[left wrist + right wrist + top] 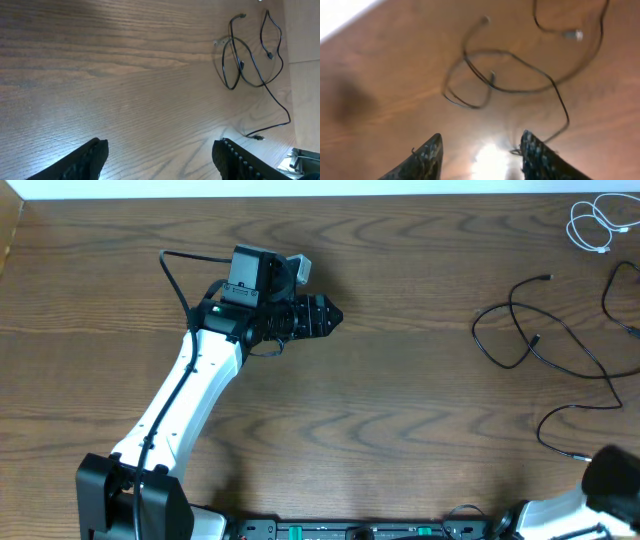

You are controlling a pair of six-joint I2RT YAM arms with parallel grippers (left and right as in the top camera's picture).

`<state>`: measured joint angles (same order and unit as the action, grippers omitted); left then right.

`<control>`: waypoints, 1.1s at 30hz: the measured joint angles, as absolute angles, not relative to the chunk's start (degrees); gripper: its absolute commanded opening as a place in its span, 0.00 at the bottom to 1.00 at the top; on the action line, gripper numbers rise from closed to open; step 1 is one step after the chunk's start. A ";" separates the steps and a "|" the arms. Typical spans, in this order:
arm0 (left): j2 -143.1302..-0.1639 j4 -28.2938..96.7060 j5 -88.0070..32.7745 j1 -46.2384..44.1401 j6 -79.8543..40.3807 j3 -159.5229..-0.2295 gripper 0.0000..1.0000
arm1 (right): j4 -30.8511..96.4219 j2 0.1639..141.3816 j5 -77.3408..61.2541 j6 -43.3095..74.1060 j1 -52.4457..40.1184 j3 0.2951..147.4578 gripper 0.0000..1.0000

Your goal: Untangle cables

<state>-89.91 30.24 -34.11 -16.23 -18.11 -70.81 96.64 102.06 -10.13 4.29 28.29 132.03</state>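
The black cable [545,345] sprawls in loose crossing loops on the right side of the wooden table. The white cable [597,225] lies coiled by itself at the far right corner. My left gripper [325,315] hovers over the table's middle left, well away from both. It is open and empty [160,147], with the black cable [250,60] far ahead of it. My right gripper [482,145] is open high above the wood with nothing between its fingers. A strand of the black cable [510,65] runs down beside its right fingertip [535,150].
The right arm [615,480] enters from the bottom right corner, over the black cable's near end. The table's far edge [320,198] runs along the top. The bare wood between the arms bears nothing.
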 measured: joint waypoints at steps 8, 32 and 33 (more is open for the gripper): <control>-89.91 30.26 -34.11 -16.23 -18.11 -70.81 0.72 | 97.10 105.23 -1.13 10.98 28.03 130.41 0.49; -89.91 31.09 -34.11 -16.23 -18.11 -70.83 0.72 | 84.12 95.26 3.79 15.49 40.21 92.68 0.67; -89.91 31.11 -34.11 -16.23 -18.13 -70.83 0.72 | 83.33 95.24 3.60 15.64 40.42 91.85 0.67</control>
<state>-89.91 31.11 -34.11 -16.23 -18.13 -70.83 83.33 95.24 3.60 15.64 40.42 91.85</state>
